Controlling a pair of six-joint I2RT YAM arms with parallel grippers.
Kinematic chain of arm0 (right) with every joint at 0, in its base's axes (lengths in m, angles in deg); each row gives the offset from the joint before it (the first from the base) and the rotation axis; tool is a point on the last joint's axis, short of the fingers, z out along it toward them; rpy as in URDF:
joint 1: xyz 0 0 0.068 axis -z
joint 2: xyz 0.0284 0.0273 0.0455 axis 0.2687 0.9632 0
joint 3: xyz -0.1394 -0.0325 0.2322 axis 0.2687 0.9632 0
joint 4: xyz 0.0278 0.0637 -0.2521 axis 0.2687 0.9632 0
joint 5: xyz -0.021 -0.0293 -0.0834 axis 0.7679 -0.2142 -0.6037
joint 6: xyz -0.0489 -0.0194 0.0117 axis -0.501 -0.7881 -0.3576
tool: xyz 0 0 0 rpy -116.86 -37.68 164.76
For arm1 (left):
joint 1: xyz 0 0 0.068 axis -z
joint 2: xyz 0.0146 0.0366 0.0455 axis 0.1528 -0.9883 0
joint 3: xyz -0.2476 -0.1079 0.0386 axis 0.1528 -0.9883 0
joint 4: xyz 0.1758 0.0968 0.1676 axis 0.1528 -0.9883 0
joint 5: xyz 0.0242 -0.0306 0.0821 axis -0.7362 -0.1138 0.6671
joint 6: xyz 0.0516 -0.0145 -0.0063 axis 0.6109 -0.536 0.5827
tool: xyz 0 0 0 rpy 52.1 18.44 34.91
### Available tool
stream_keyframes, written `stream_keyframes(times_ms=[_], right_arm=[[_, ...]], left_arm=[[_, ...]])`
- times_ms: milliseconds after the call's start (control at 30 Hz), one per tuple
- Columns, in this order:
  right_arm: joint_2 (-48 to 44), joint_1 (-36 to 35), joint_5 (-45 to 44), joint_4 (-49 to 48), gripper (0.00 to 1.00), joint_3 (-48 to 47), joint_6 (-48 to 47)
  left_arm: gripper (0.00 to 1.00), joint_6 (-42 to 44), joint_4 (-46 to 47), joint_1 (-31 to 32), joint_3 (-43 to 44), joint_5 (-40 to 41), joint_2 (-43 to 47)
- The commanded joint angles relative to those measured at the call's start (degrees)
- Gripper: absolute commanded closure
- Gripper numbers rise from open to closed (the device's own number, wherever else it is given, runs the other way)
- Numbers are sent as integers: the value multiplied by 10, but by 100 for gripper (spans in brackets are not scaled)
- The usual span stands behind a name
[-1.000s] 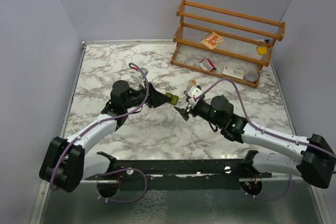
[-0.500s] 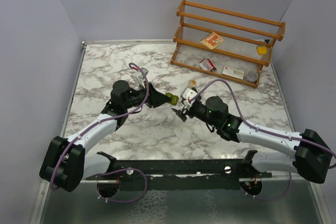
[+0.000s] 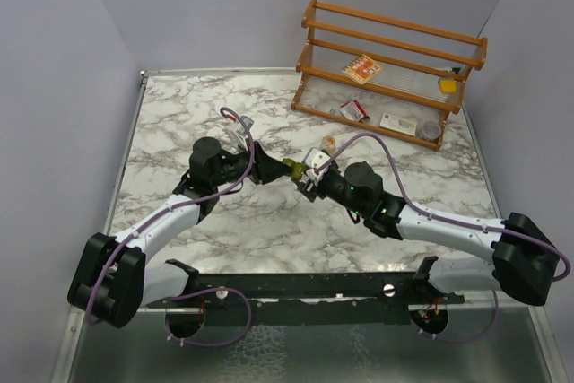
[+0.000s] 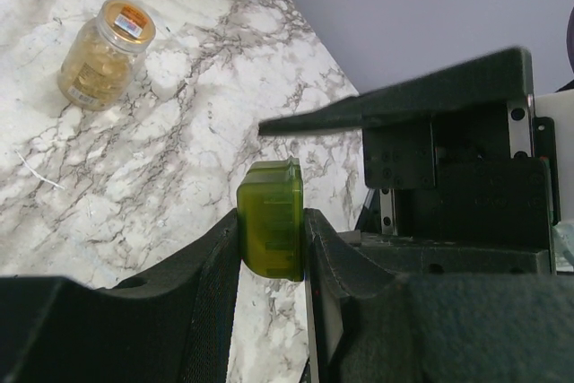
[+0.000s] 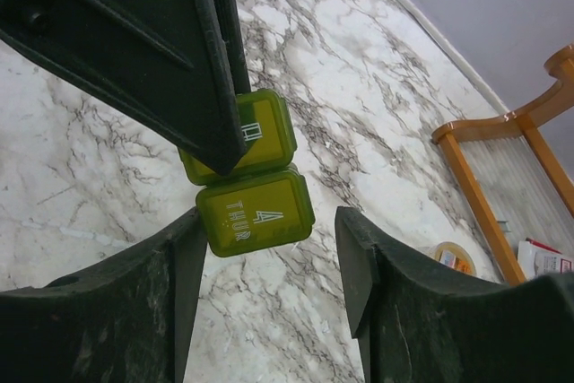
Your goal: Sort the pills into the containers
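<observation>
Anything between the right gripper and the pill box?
Nothing visible. The pill box, clamped in the left gripper, sits in the gap of the right gripper, whose open jaws flank its free end.

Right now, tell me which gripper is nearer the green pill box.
Left. The left gripper is shut on the pill box, its fingers pressing both sides. The right gripper straddles the box's free end, jaws open, with a gap on one side.

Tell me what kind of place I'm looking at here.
Probably a robot test cell, not a home or pharmacy: a marble-patterned tabletop boxed in by plain grey walls, a left arm and right arm mounted at its near edge, and a wooden rack of small cartons.
</observation>
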Motion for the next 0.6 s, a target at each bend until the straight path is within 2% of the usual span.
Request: stream_keyframes(times_ms=[0,133,300,567], right_arm=[[7,-4,-24,-26,48,-18,-10],[5,-4,-22,-22,69,-19,-10],[-1,-5,-3,-11,89,-22,-4],[-32,-4,24,12,98,-29,7]], left_arm=[[100,-3,6,5,8,-2,-2],[100,-1,6,5,9,-2,-7],[100,3,6,5,8,-5,-10],[100,16,6,5,0,-20,2]])
